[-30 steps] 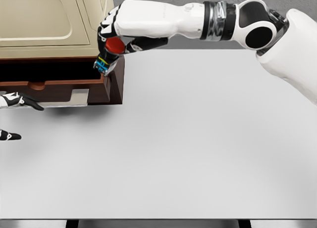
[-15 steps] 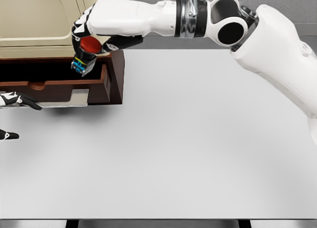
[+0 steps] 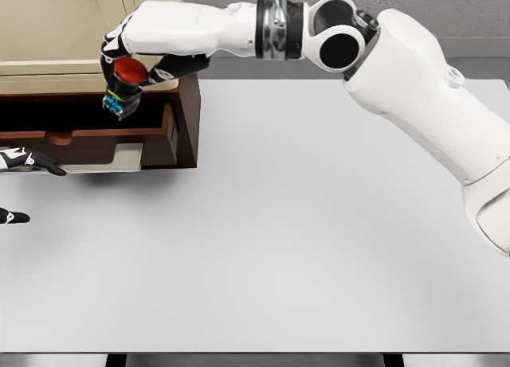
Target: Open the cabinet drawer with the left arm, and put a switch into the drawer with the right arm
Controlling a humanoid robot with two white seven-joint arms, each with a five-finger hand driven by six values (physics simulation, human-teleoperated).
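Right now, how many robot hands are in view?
2. The right robot hand is over the open drawer, gripping the red-button switch. The left robot hand shows only fingertips at the left edge, in front of the drawer.

Bright, even render (soft shadows), sharp.

Looks like a simulated test bench rather than any real room: everything is rendering flat and clean, with a plain white table filling the view, a cream-and-brown cabinet sitting at its back left corner, and bare grey floor showing behind it.
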